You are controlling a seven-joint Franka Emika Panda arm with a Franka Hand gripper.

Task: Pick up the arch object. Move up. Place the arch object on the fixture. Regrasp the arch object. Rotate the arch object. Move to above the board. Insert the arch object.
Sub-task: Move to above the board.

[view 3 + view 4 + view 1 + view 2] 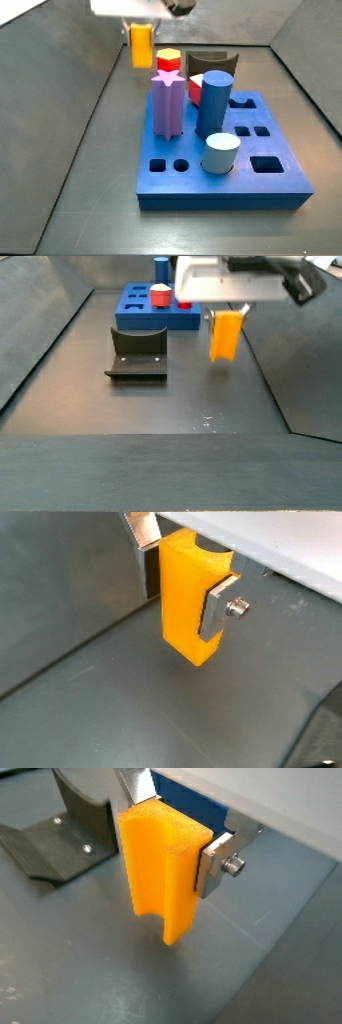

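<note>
My gripper [185,584] is shut on the arch object [189,602], a bright yellow-orange block that hangs upright between the silver fingers [218,610], clear above the grey floor. It shows in both wrist views [158,868] and both side views [142,44] [226,335]. The gripper [230,306] is in the air beside the fixture [138,349], a dark block with a scooped top, which also shows in a side view behind the pegs [211,64]. The blue board [225,155] lies beyond the fixture, apart from the gripper.
On the board stand a purple star peg [167,102], a blue cylinder [215,100], a pale-blue cylinder [221,152] and a red hexagonal peg with a yellow top [170,60]. Grey sloped walls [40,346] enclose the floor.
</note>
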